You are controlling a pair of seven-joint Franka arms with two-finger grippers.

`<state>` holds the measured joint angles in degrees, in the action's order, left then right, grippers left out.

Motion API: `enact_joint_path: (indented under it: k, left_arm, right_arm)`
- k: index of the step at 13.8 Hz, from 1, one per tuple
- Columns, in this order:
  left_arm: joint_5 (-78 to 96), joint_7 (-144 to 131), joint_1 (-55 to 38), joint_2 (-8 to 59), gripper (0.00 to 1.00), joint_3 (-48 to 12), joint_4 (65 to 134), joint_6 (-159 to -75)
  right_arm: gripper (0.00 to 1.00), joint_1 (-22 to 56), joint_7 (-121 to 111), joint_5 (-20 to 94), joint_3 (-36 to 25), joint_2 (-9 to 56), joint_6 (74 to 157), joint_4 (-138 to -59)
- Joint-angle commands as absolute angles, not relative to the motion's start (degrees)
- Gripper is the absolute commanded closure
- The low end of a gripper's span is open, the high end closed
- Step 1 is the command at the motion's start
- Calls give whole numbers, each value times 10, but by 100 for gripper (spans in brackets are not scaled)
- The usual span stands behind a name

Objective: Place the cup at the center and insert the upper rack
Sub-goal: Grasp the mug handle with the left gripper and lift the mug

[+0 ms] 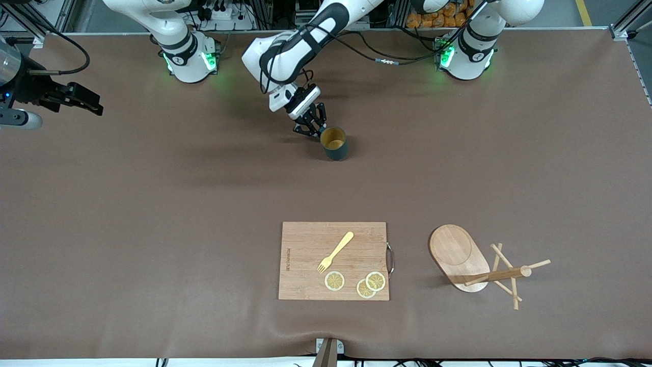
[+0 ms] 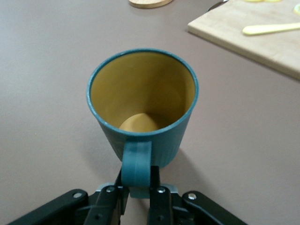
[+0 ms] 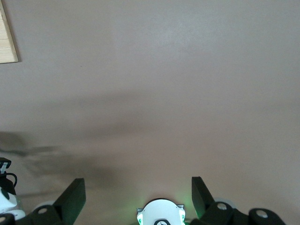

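the left gripper [image 1: 311, 127] has its jaws clamped on the loop handle of the cup [image 1: 334, 143], which is held upright just above the brown tabletop [image 1: 153, 214], farther from the front camera than the cutting board [image 1: 305, 255]. in the left wrist view the handle sits thin between the two fingers [image 2: 157, 199], so the grip is only on this narrow loop; if the arm lifts or turns fast, the cup [image 2: 143, 112] can swing around the handle, tilt, or slip out and fall on its side. the upper rack [image 1: 476, 265] lies tipped over, nearer to the front camera and toward the left arm's end of the tabletop, its post and pegs pointing sideways; a careless carry low over it could knock the pegs. the right gripper [image 1: 81, 99] waits with its jaws wide apart over the right arm's end of the tabletop, holding nothing. on the board lie a yellow fork [image 1: 336, 251] and lemon slices [image 1: 356, 283], which a low pass could push.
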<state>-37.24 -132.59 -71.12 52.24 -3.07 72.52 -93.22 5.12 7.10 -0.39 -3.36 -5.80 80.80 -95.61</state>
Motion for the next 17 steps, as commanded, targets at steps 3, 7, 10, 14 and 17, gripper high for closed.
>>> enact_joint_path:
  k: [3, 7, 10, 14, 17]
  left_arm:
    - [-364, -1299, -665, 420, 100, -18, 734, -933]
    - [-288, -1239, -589, 332, 100, -15, 735, -961]
    - [-227, -1178, -535, 285, 100, -15, 735, -969]
    - [-143, -1116, -467, 226, 100, -14, 737, -969]
    - [-79, -1081, -422, 198, 100, -14, 737, -969]
  right_arm:
    - [0, 59, 86, -16, -33, -62, 814, -961]
    - [0, 60, 86, -16, -33, -62, 815, -961]
    - [0, 60, 86, -16, -33, -61, 821, -962]
    - [0, 60, 87, -15, -33, -62, 821, -962]
    - [0, 66, 93, -13, -33, -62, 823, -961]
